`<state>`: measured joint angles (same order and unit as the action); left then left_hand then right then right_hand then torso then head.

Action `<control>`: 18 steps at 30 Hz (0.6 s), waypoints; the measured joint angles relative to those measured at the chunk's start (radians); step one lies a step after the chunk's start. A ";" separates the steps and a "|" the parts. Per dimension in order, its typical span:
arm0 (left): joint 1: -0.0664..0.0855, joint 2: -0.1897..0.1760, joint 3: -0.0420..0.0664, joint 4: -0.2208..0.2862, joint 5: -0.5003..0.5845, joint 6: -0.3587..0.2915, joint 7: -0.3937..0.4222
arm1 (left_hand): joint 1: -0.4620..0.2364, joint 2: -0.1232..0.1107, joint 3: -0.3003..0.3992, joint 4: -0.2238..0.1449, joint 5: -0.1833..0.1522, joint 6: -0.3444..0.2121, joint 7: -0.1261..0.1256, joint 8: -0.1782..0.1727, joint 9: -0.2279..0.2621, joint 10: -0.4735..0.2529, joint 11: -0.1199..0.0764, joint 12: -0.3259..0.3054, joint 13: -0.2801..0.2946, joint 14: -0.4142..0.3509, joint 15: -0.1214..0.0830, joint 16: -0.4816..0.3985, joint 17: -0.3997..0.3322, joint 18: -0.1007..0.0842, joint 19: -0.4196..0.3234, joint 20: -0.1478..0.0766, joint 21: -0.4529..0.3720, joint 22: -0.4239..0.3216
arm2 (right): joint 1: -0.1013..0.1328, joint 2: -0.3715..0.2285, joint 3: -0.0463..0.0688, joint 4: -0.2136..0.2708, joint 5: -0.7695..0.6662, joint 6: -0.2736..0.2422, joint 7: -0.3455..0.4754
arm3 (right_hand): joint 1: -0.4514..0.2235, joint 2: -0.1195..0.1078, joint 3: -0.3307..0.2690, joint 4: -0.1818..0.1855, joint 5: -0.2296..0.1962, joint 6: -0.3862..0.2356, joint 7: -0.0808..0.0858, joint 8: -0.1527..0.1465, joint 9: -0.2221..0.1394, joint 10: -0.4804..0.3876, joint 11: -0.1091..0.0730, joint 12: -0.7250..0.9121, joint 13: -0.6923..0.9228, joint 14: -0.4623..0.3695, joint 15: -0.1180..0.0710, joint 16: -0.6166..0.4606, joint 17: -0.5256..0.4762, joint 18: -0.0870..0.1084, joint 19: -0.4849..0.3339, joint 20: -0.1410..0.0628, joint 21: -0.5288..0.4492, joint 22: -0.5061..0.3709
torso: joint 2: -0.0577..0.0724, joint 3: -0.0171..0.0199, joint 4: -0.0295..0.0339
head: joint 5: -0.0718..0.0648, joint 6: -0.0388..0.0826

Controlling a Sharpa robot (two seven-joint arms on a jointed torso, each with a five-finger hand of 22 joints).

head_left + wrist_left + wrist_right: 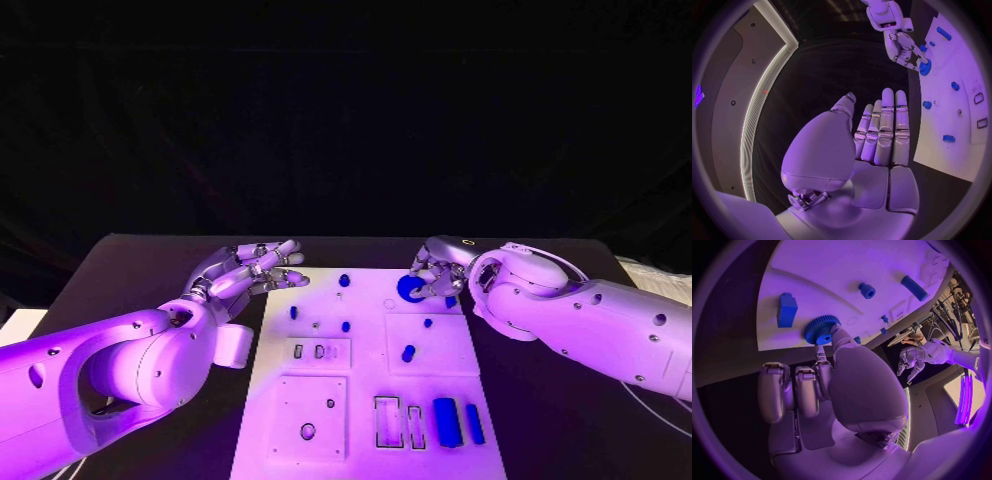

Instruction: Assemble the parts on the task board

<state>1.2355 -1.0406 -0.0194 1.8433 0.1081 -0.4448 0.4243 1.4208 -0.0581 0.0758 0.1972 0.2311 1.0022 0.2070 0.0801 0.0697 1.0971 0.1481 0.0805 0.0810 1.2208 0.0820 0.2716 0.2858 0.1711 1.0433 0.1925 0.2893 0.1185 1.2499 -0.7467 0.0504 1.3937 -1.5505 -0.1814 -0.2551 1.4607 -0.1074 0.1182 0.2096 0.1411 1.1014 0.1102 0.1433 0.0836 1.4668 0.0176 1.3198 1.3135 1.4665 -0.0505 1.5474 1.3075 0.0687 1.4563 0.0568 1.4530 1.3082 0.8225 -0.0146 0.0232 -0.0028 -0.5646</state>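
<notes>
A black table (144,262) stands before a dark backdrop (346,110).

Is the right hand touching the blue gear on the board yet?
Touching. The right wrist view shows a fingertip of the right hand pressed against the blue gear's toothed rim on the board, with no gap.

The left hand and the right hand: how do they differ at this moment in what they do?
The left hand hangs beside the task board with its fingers straight and apart, holding nothing; the right hand is over the board's far end, and its fingers touch the round blue gear. The left hand's fingers lie flat side by side; the right hand's are bent down towards the gear. Both are silver hands on white arms.
</notes>
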 measured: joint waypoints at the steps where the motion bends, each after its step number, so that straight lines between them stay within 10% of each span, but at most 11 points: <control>1: 0.000 0.000 0.000 0.000 0.000 0.000 0.000 | 0.000 0.000 0.000 0.000 0.000 0.000 0.000 0.000 0.000 0.000 0.000 0.000 0.000 0.000 0.000 0.000 0.000 0.000 0.000 0.000 0.000 0.000 | -0.001 0.000 0.000 0.002 -0.009 -0.003 0.001 | 0.000 0.000 0.014 -0.005 -0.017 0.002 0.002 0.000 0.000 -0.001 -0.003 0.001 0.000 0.000 0.000 0.000 0.000 0.000 0.001 -0.001 0.004 0.000 | 0.000 0.0000 -0.0001 | 0.000 0.000; 18: 0.000 0.000 0.000 0.000 0.000 0.012 0.000 | 0.000 0.000 0.003 -0.003 0.000 0.000 0.000 0.000 0.000 0.000 0.000 0.000 0.000 0.000 0.000 0.000 0.002 0.000 0.000 0.000 0.000 0.000 | -0.010 0.003 -0.005 0.076 -0.064 -0.070 0.027 | -0.019 0.019 0.061 -0.009 -0.019 0.002 0.003 -0.003 -0.002 -0.002 -0.005 0.007 -0.004 -0.003 -0.003 0.004 0.000 -0.011 0.008 -0.008 0.011 0.000 | 0.001 -0.0005 0.0014 | 0.002 0.002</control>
<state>1.2355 -1.0406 -0.0194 1.8433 0.1082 -0.4326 0.4242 1.4208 -0.0581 0.0786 0.1944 0.2311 1.0022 0.2070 0.0802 0.0697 1.0971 0.1481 0.0805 0.0811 1.2208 0.0820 0.2716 0.2875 0.1711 1.0433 0.1926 0.2893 0.1186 1.2398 -0.7442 0.0456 1.4698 -1.6140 -0.2518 -0.2276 1.4419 -0.0886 0.1797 0.2002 0.1218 1.1039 0.1127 0.1407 0.0815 1.4653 0.0125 1.3264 1.3092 1.4631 -0.0538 1.5512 1.3073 0.0580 1.4645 0.0485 1.4639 1.3080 0.8231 -0.0151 0.0246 -0.0007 -0.5621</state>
